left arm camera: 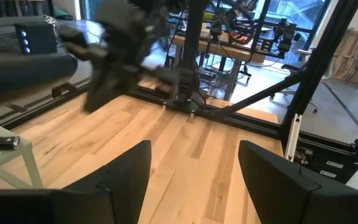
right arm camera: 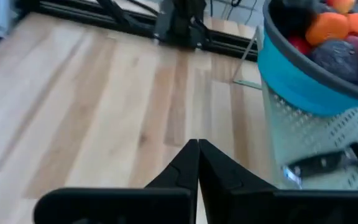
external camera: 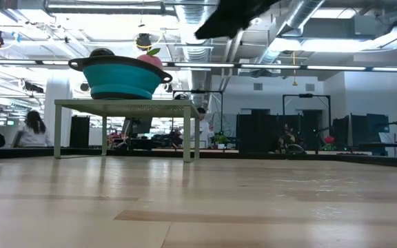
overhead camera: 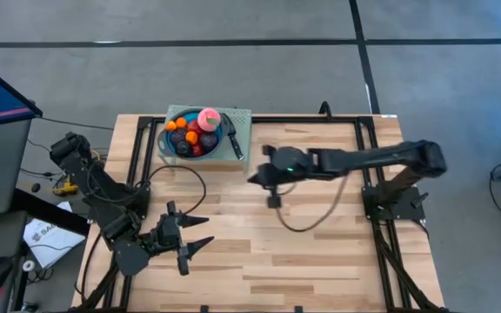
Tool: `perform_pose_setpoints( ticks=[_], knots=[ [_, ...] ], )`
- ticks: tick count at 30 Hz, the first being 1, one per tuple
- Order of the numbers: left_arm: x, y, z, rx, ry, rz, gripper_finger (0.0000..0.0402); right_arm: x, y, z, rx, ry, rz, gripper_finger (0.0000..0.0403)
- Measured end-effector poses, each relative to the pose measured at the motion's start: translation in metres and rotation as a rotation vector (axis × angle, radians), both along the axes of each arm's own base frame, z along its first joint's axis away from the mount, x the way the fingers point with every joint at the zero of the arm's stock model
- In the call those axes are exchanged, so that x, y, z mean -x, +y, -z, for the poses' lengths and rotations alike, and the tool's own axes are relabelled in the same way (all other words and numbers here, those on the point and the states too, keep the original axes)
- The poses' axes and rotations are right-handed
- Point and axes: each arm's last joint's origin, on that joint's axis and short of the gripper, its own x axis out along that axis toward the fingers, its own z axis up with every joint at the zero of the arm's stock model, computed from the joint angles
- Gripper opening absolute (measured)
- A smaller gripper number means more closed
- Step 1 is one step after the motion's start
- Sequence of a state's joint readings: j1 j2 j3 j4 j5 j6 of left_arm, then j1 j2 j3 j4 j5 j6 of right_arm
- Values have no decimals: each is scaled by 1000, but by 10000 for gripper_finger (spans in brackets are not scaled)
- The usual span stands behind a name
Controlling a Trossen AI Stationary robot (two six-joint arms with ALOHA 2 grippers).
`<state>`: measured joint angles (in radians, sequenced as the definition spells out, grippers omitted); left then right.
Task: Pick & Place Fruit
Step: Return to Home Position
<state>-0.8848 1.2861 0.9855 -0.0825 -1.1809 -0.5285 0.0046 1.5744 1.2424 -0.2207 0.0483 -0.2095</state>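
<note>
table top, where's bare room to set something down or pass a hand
Widest bare table patch: between the open left gripper and the right arm's base, past the looping cable. A narrower strip runs right of the shelf, beyond the shut right gripper. Crowded: the shelf, holding the blue bowl of fruit and the knife.

Table (overhead camera: 320, 243): I log it as the base, with an arm mounted at each side.
Shelf (overhead camera: 243, 116): stands at the table's far edge, left of centre.
Strainer bowl (overhead camera: 164, 142): on the shelf, towards its left end.
Fruit (overhead camera: 197, 130): piled in the bowl.
Knife (overhead camera: 235, 143): lies on the shelf, just right of the bowl.
Left gripper (overhead camera: 209, 230): I place it over the near left of the table, well apart from the shelf.
Right gripper (overhead camera: 252, 180): raised over mid-table, near the shelf's front right corner.
</note>
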Motion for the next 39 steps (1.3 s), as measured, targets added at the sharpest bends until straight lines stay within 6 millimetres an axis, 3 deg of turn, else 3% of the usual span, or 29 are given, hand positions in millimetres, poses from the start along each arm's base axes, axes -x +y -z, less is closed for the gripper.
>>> perform_pose_setpoints(
  ticks=[3,10,15,21,23,28,32,34,37,39],
  knots=[
    [0,0,0,0,0,0,236,34,16,-7,-37,-28,-24,2],
    [0,0,0,0,0,-2,236,135,38,-9,-212,-123,-68,1],
    [-5,5,0,-4,3,-26,236,203,37,-4,-338,-249,-107,4],
    [-14,15,0,-33,14,-70,236,254,22,18,-391,-494,-117,1],
    [-16,18,0,-36,16,-84,236,266,16,22,-398,-607,-98,1],
    [-22,24,1,-53,29,-99,236,280,6,49,-381,-690,-64,1],
    [-30,31,2,-85,74,-45,224,273,4,72,-376,-654,-67,0],
    [-33,39,6,-96,101,-14,212,270,3,75,-386,-679,-91,0],
    [-25,57,19,-72,123,12,189,267,1,88,-405,-638,-77,0],
    [-14,71,28,-39,97,14,172,267,0,86,-402,-671,-75,0]
  ],
)
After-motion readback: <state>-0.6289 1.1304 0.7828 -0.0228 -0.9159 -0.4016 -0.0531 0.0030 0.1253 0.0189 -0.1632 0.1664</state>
